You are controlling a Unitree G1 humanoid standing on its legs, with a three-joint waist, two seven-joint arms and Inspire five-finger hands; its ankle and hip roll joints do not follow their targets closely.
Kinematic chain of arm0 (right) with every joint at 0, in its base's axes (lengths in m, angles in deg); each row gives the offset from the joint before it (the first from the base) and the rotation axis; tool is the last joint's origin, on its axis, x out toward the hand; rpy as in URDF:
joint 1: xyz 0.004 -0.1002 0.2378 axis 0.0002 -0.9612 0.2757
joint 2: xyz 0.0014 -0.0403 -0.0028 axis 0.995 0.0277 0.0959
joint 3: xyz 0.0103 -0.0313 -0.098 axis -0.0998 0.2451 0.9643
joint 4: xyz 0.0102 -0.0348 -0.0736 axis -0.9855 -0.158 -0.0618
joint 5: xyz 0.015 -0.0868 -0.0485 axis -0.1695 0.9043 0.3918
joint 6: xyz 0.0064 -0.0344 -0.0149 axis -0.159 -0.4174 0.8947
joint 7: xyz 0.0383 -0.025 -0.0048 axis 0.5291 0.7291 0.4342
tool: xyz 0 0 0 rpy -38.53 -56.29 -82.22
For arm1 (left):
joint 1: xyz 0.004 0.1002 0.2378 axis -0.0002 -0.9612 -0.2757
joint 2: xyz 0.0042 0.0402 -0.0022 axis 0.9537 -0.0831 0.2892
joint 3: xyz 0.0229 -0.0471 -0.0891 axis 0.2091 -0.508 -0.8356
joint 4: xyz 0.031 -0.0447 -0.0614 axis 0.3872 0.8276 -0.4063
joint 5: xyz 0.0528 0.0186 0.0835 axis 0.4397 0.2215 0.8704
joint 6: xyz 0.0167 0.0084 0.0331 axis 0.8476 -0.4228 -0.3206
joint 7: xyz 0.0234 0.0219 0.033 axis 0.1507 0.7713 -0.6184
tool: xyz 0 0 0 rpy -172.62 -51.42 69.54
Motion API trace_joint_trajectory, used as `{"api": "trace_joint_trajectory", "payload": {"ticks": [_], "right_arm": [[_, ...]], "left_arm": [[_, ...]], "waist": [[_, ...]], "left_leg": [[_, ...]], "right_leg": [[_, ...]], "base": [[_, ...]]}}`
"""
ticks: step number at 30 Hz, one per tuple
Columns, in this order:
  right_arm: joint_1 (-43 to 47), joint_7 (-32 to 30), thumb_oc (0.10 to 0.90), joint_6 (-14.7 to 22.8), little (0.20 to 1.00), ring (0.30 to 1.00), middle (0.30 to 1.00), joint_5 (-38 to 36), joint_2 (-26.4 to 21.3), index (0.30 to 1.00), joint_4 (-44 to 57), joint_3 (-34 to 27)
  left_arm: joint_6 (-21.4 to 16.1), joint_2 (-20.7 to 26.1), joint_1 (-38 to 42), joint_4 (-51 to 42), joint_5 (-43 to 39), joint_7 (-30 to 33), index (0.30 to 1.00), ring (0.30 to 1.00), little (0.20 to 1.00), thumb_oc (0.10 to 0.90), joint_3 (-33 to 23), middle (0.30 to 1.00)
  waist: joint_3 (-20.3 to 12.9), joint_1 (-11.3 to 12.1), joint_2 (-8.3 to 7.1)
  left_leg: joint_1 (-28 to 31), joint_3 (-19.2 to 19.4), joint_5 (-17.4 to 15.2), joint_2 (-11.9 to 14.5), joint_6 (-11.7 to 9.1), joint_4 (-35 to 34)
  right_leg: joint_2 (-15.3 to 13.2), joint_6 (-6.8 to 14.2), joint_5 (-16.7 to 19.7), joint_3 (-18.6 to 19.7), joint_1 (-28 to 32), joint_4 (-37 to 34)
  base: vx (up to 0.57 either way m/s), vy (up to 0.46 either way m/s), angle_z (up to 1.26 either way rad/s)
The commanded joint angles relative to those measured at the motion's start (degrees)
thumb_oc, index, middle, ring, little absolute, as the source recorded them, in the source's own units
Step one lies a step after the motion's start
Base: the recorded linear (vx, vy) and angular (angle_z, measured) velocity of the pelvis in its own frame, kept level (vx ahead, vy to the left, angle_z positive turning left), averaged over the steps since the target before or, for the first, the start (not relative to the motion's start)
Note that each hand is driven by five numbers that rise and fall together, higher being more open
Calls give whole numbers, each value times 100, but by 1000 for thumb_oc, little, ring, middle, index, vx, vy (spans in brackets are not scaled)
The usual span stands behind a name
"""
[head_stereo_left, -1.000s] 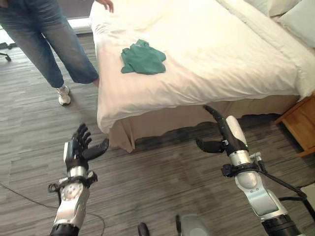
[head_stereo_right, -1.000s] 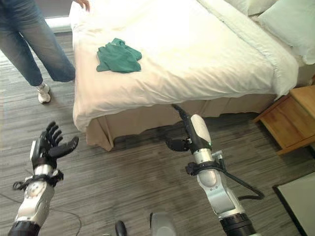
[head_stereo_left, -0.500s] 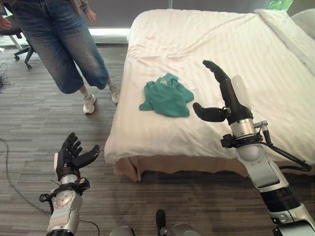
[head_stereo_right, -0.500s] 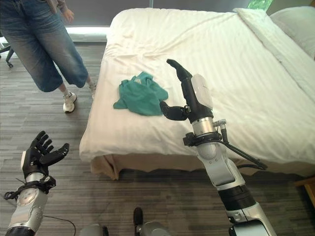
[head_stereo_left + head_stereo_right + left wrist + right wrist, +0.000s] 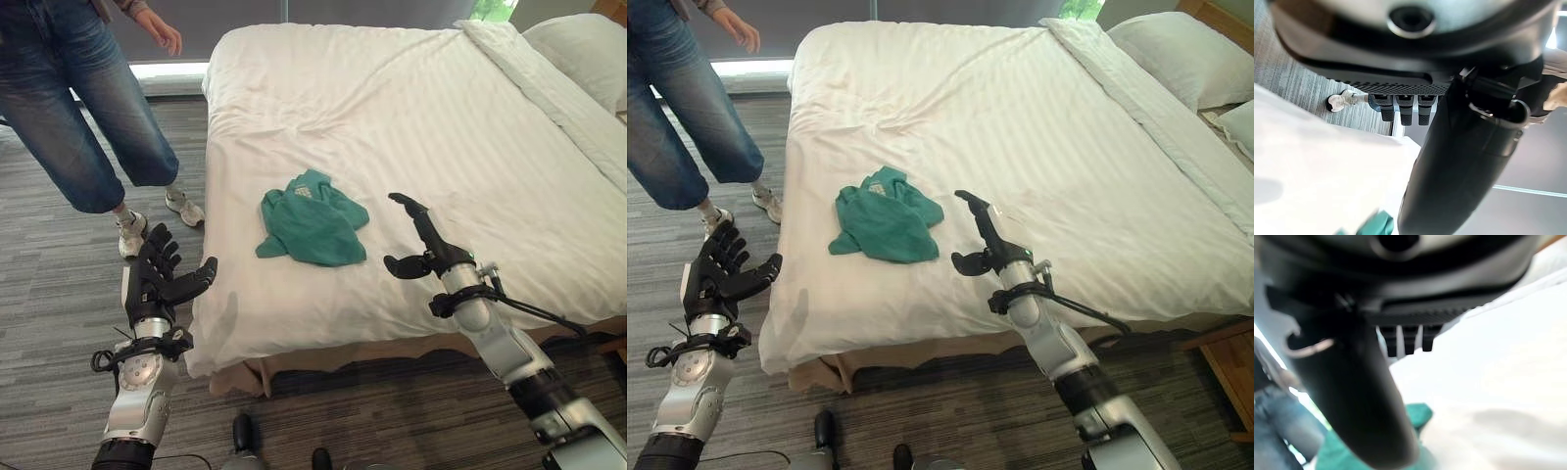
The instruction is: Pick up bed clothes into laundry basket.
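Since the crumpled teal-green cotton garment (image 5: 313, 220) lies untouched on the wide white-sheeted bed (image 5: 470, 127), I judge the task barely begun: nothing is grasped, and no laundry basket appears anywhere I look. In the left eye view, my right hand (image 5: 423, 250) hovers above the sheet just at the garment's three o'clock, fingers straight and thumb spread, apart from the cloth. My left hand (image 5: 157, 284) is raised off the bed's corner, at the garment's eight o'clock and well apart from it, fingers splayed and holding nothing. A person in blue jeans and white trainers (image 5: 78, 117) stands on the grey striped floor at about ten o'clock from the garment. In the right eye view the same layout holds, with white pillows (image 5: 1176, 54) up at two o'clock. In the left wrist view, my fingers (image 5: 1403, 107) point out straight past the bed's edge, with a sliver of teal near my thumb. In the right wrist view, my fingers (image 5: 1408, 340) are likewise extended, the teal cloth (image 5: 1415, 413) lying beyond my thumb. Reaching, gripping, lifting and dropping all remain.
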Motion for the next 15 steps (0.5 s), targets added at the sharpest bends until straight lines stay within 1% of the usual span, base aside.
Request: {"api": "trace_joint_trajectory", "payload": {"ticks": [1,2,3,9,11,13,14,15], "right_arm": [[1241,-292,800,187,900,900,900,-75,40,900,-217,32],[1514,-299,800,170,900,900,900,-95,117,900,-367,166],[1632,-287,800,145,900,900,900,-80,138,900,-427,221],[1883,-224,800,145,900,900,900,37,169,900,-571,437],[2099,-190,800,134,900,900,900,68,135,900,-774,614],[2571,-147,800,93,900,900,900,92,116,900,-1252,923],[2597,-152,800,103,900,900,900,87,118,900,-1275,933],[2763,-153,800,95,900,900,900,68,144,900,-1456,1013]], "left_arm": [[-680,572,331,-69,-124,22,900,900,900,800,-236,900],[-674,666,569,170,-119,56,900,900,900,800,-180,900],[-669,685,631,235,-119,59,900,900,900,800,-175,900],[-678,737,662,355,-62,67,900,900,900,800,-165,900],[-701,769,776,415,-47,85,900,900,900,800,-91,900],[-768,835,1244,652,-85,159,900,900,900,800,126,900],[-774,834,1266,668,-88,157,900,900,900,800,126,900],[-795,864,1471,780,-106,192,900,900,900,800,217,900]], "waist": [[-624,232,-236],[-625,219,-250],[-630,224,-258],[-618,251,-283],[-560,268,-300],[-407,298,-320],[-404,297,-315],[-332,307,-311]], "left_leg": [[463,188,-830,160,-521,13],[424,224,-852,144,-509,13],[413,235,-861,143,-505,13],[358,238,-900,118,-482,13],[306,219,-894,108,-475,13],[134,209,-851,103,-482,13],[123,209,-849,104,-482,13],[52,204,-830,101,-485,13]], "right_leg": [[-850,108,-126,-173,-417,-96],[-870,146,-116,-169,-474,-96],[-882,157,-110,-169,-492,-96],[-914,202,-96,-177,-563,-96],[-912,213,-91,-175,-617,-96],[-905,223,-56,-151,-810,-96],[-903,223,-53,-151,-821,-96],[-900,224,-37,-137,-896,-95]], "base": [[44,47,0],[61,58,-6],[38,42,1],[55,21,20],[-10,-20,0],[-63,-49,-3],[-64,-34,-1],[-65,-23,1]]}}
